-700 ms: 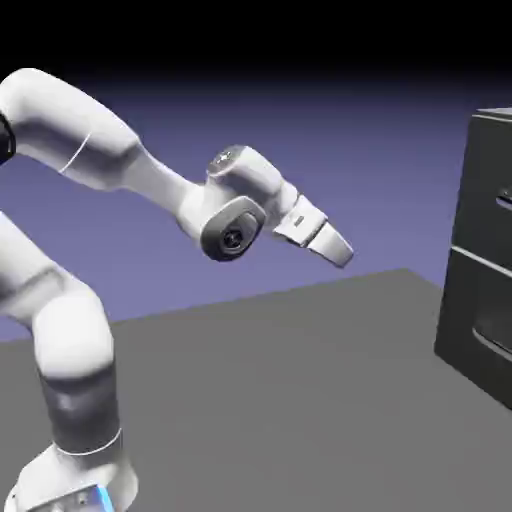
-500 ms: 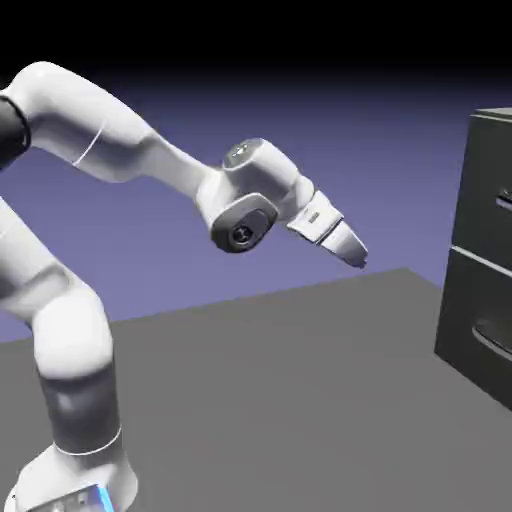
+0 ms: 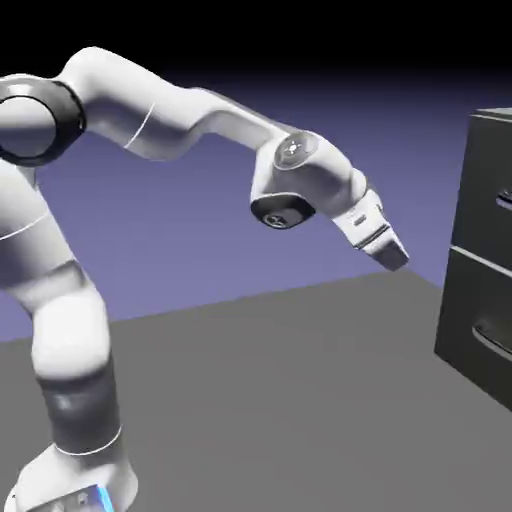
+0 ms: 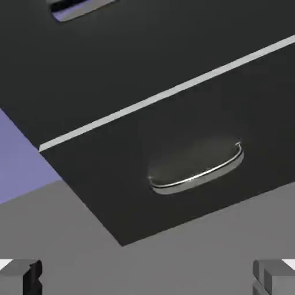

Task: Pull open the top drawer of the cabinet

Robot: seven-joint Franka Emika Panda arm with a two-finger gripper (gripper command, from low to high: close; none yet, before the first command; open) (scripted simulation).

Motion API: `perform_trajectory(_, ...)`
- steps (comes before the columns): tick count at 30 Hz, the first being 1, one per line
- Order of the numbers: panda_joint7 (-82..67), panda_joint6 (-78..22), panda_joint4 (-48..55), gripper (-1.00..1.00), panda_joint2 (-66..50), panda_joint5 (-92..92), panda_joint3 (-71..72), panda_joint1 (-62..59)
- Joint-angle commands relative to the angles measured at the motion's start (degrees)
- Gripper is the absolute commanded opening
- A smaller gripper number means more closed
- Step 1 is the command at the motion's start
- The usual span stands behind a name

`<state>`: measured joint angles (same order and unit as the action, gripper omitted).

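The dark cabinet (image 3: 465, 310) stands at the exterior view's right edge, partly cut off. Its top drawer (image 3: 487, 185) is the upper panel, and only the end of its short pale handle (image 3: 504, 204) shows. My gripper (image 3: 395, 257) hangs in the air left of the cabinet, pointing down and toward it, well apart from it. In the hand view the top drawer (image 4: 144, 52) lies above a pale seam, its handle (image 4: 80, 8) cut by the top edge. My gripper (image 4: 147, 279) is open; the two fingertips (image 4: 20, 275) stand wide apart with nothing between them.
Below the seam is the lower dark panel with a long curved pale handle (image 4: 196, 173), also seen low on the cabinet as the curved handle (image 3: 490, 342). The grey table (image 3: 280, 400) spreads between the robot's base and the cabinet.
The arm has stretched out toward the cabinet, carrying the gripper to the right and slightly down. The jaws stay apart.
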<state>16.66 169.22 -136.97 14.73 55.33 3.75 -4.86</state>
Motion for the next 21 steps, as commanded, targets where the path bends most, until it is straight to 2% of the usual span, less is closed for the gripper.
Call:
perform_trajectory(1, -1.16, -0.22, 1.08, 0.00, -0.81, 2.50, 0.17, -0.25)
perform_trajectory(21, -24.39, -4.53, 22.73, 0.00, -16.96, 52.33, 3.55, -5.25)
